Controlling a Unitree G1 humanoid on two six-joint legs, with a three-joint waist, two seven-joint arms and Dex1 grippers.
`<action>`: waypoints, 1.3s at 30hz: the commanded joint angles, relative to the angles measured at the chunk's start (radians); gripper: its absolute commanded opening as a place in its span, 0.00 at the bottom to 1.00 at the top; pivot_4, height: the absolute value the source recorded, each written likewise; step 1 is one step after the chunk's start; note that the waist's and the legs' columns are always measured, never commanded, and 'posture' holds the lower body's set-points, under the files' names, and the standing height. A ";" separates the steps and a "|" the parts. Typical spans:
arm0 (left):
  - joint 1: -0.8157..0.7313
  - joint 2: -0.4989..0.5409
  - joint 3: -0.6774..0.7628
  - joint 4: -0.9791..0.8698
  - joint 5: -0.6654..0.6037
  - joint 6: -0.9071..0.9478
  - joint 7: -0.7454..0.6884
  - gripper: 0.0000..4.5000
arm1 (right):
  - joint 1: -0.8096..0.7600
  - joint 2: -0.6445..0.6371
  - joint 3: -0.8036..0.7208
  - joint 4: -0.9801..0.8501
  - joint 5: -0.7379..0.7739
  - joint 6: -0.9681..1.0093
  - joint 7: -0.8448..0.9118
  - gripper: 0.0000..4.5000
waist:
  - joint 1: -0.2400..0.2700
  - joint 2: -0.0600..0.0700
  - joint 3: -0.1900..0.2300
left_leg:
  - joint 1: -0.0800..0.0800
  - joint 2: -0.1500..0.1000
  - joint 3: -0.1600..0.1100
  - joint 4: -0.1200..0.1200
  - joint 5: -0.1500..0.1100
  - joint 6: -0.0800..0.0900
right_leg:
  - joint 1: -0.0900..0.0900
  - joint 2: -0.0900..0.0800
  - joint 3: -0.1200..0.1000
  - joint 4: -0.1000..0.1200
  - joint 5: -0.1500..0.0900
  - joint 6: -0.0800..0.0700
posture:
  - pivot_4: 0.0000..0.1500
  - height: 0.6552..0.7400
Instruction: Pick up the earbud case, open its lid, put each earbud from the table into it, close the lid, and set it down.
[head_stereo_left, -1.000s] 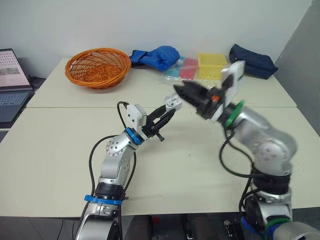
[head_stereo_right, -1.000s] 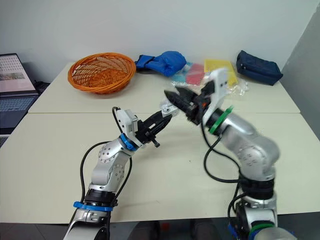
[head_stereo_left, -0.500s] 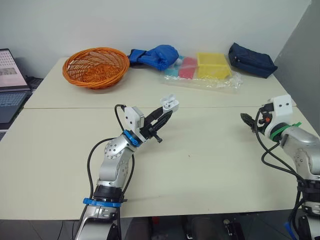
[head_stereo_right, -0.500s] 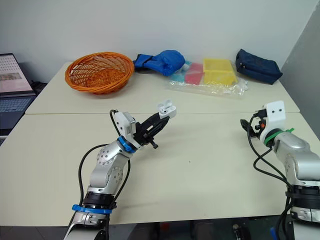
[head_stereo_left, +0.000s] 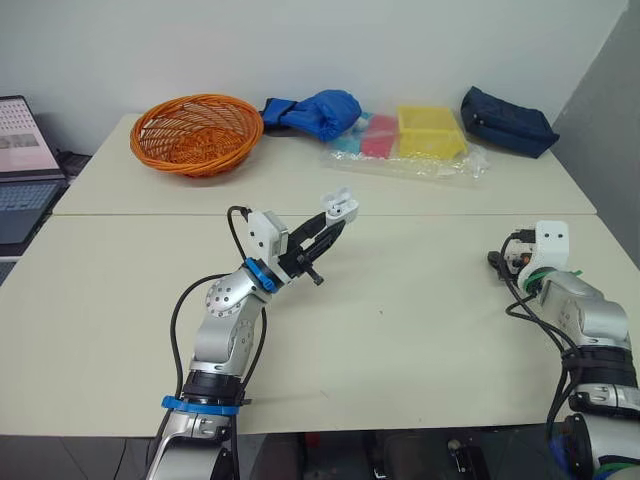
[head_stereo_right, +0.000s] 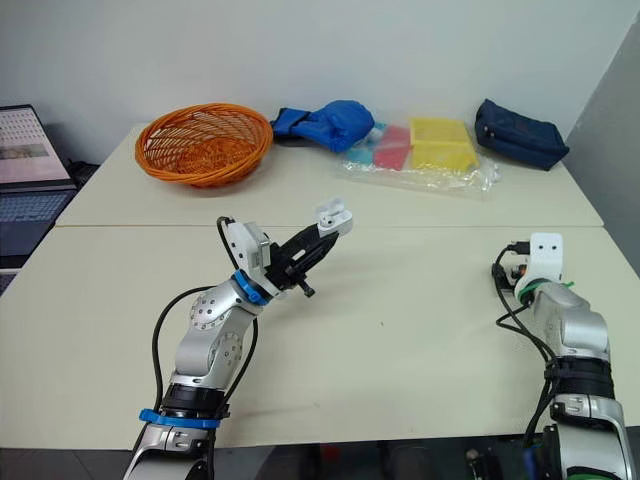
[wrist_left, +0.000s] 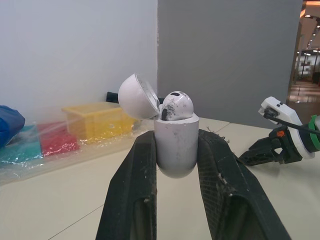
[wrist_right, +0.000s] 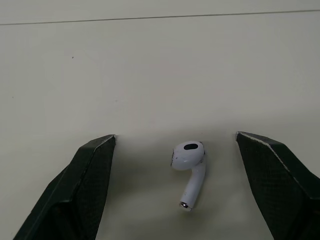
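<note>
Here, the left gripper (head_stereo_left: 330, 228) pinches the open earbud case (wrist_left: 176, 150) above the table (wrist_right: 150, 60), one earbud (wrist_left: 176, 105) seated inside. The right gripper (wrist_right: 175, 136) is spread around the second earbud (wrist_right: 190, 162), which lies on the table. Closing off-centre could flick that small, smooth piece away or skid it sideways.

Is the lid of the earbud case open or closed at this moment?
Open. The lid is swung back from the earbud case, and one earbud sits exposed in its top.
</note>
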 joint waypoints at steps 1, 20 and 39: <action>0.000 0.005 0.002 -0.059 -0.009 0.001 0.010 0.17 | 0.011 -0.003 -0.045 0.012 -0.005 0.004 -0.025 0.80 | 0.001 0.000 0.000 | 0.000 0.000 0.000 0.000 0.000 0.000 | 0.000 0.000 0.000 0.000 0.000 0.000 | 1.00 1.00; 0.005 -0.008 0.001 -0.065 -0.022 0.022 0.014 0.17 | 0.158 -0.163 -0.012 -0.411 0.184 0.166 0.353 0.09 | 0.002 0.004 0.001 | -0.001 0.000 -0.001 0.001 0.000 0.000 | 0.000 0.000 0.000 0.000 0.001 0.001 | 1.00 1.00; 0.096 -0.021 -0.042 -0.134 -0.013 0.020 0.026 0.17 | 0.297 -0.829 0.351 -0.146 -0.240 -0.497 1.149 0.09 | -0.017 0.005 0.001 | 0.005 -0.001 0.002 0.004 0.000 0.000 | 0.002 0.001 0.004 0.001 0.004 0.001 | 1.00 1.00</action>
